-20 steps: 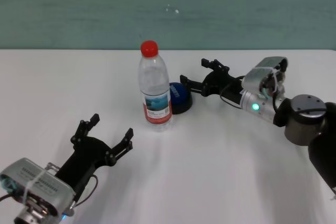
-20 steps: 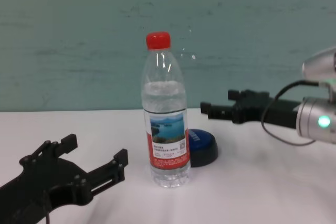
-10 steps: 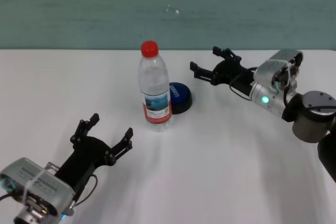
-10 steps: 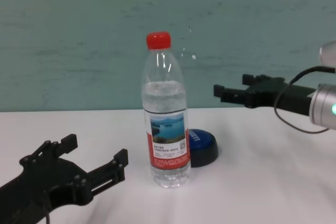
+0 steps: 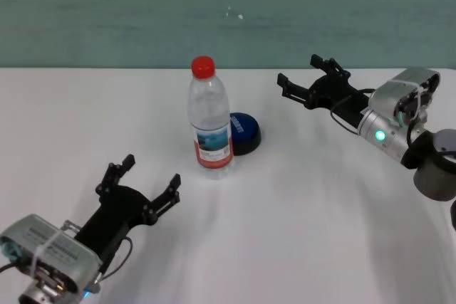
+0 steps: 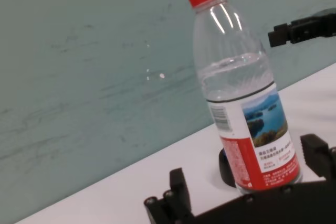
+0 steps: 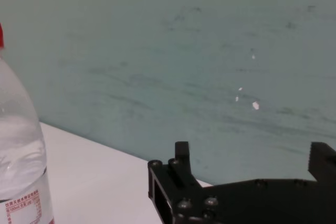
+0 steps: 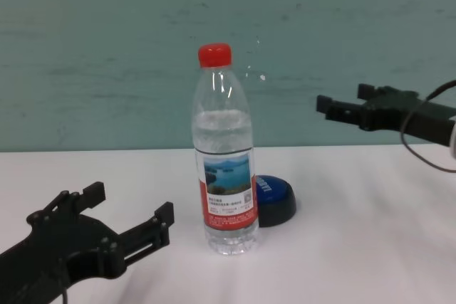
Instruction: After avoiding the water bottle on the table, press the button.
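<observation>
The water bottle (image 5: 210,120) stands upright near the middle of the white table (image 5: 299,204), red cap on top. Right behind it and to its right, touching or nearly touching its base, sits the blue button (image 5: 246,132). My right gripper (image 5: 299,72) hovers open and empty, raised above the table to the right of the button and well apart from it. In the chest view the right gripper (image 8: 343,99) hangs at about the height of the bottle's (image 8: 224,169) shoulder, with the button (image 8: 276,197) lower down. My left gripper (image 5: 151,172) rests open near the table's front left.
A teal wall (image 5: 107,12) runs along the table's far edge. The left wrist view shows the bottle (image 6: 241,103) close ahead of the left gripper's fingers (image 6: 177,184), with the button (image 6: 226,169) half hidden behind it.
My right gripper has drawn back to the right and risen, away from the button and bottle. The left arm, bottle and button have not moved.
</observation>
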Action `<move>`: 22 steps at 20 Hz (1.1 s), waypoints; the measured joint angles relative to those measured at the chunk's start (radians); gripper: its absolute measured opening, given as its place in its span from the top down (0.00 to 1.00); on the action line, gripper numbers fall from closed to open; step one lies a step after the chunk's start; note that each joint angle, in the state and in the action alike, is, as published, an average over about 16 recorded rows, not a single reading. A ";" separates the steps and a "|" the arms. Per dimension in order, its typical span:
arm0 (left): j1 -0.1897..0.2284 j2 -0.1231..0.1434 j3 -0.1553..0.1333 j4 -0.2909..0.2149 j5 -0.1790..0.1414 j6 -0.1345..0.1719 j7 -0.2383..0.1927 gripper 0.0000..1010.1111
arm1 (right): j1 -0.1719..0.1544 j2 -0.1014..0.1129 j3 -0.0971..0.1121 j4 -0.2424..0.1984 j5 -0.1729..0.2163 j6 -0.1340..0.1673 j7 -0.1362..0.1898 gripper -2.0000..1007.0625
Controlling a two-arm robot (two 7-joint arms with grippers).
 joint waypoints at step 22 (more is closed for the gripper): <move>0.000 0.000 0.000 0.000 0.000 0.000 0.000 0.01 | -0.234 0.044 0.104 -0.269 0.070 0.009 -0.116 0.00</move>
